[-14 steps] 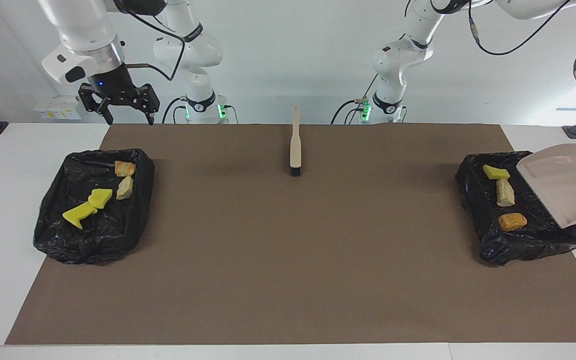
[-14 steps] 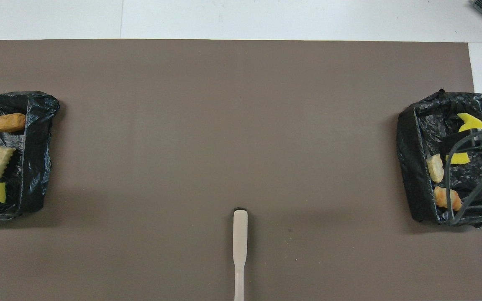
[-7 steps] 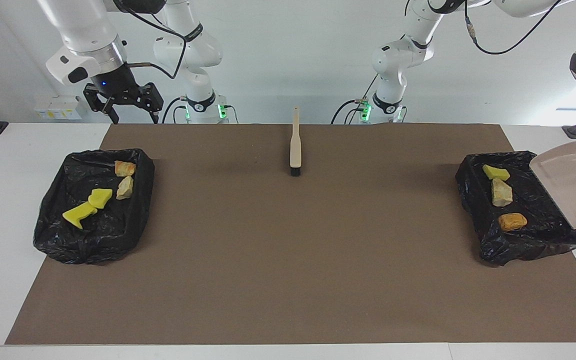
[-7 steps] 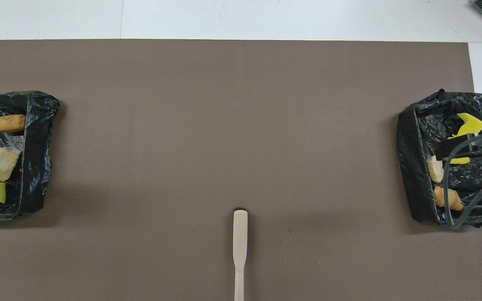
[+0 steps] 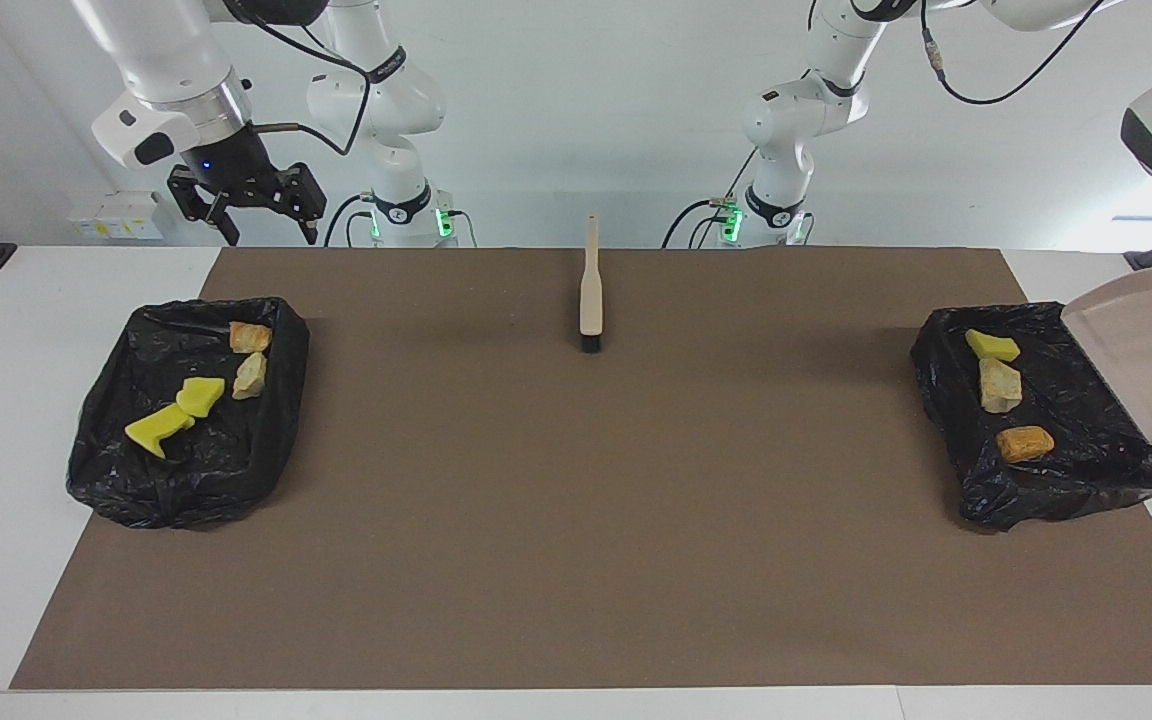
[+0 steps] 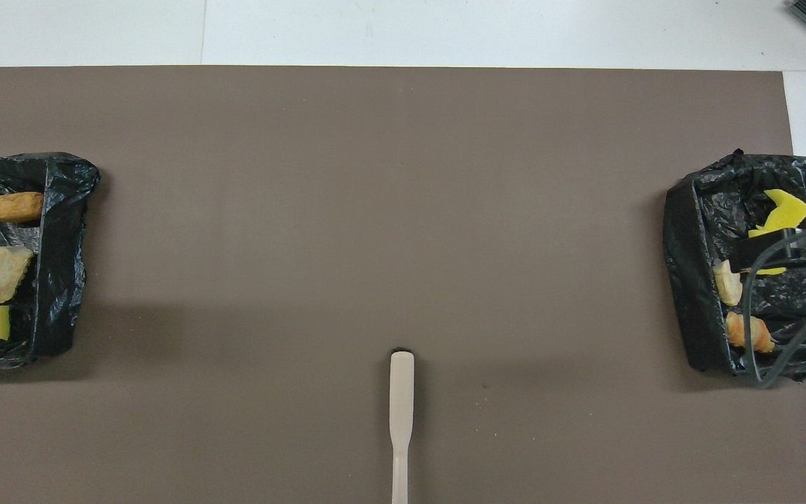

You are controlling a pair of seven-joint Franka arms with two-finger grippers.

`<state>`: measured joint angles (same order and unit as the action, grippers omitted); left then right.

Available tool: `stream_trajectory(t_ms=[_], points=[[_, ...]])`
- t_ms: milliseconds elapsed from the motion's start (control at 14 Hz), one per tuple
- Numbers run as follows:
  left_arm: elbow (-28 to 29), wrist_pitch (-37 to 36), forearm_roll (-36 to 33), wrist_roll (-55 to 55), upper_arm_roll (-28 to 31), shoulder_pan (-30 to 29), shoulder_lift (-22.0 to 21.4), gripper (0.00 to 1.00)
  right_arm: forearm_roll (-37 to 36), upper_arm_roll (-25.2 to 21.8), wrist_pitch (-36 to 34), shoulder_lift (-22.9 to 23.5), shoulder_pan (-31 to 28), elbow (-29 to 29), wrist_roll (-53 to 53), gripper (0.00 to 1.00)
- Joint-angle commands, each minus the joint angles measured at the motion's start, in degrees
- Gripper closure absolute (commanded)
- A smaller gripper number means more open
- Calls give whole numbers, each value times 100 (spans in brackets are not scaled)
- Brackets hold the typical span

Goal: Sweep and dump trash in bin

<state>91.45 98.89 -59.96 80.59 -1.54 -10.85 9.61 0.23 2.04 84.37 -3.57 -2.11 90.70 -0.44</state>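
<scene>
Left pincer is out of view, closed, we judge, on the dustpan (image 5: 1141,360) tipped over the bin (image 5: 946,400), the right pincer (image 5: 268,235) waits spread apart high by the other bin (image 5: 186,490), and with trash (image 5: 999,385) lying in both we should draw the dustpan away slowly.

Scene was evenly lit from above, pretty bright; soft shadows were thrown beside the bins (image 5: 191,410), nothing blurred.
</scene>
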Motion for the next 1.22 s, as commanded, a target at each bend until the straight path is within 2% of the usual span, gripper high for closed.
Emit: stream_trajectory(t_ms=[0,143,429,572,787,1001,1144], points=[[41,-186,-25,-360,84,41,-82,100,109,25,62,-127,-61,149,53,0],[-302,-212,386,-281,110,-135,49,100,109,25,71,-127,-53,149,53,0],[-742,-256,1676,-184,145,-416,41,100,109,25,62,-127,-53,149,53,0],[-787,-265,2451,-254,172,-453,-20,100,109,25,71,-127,-53,149,53,0],[-787,-641,3146,-490,137,-435,-108,100,109,25,62,-127,-53,149,53,0],[-690,-1124,3648,-1182,5,-164,-275,100,109,25,71,-127,-53,149,53,0],[-602,-1590,3737,-2289,-65,389,-345,100,109,25,62,-127,-61,149,53,0]])
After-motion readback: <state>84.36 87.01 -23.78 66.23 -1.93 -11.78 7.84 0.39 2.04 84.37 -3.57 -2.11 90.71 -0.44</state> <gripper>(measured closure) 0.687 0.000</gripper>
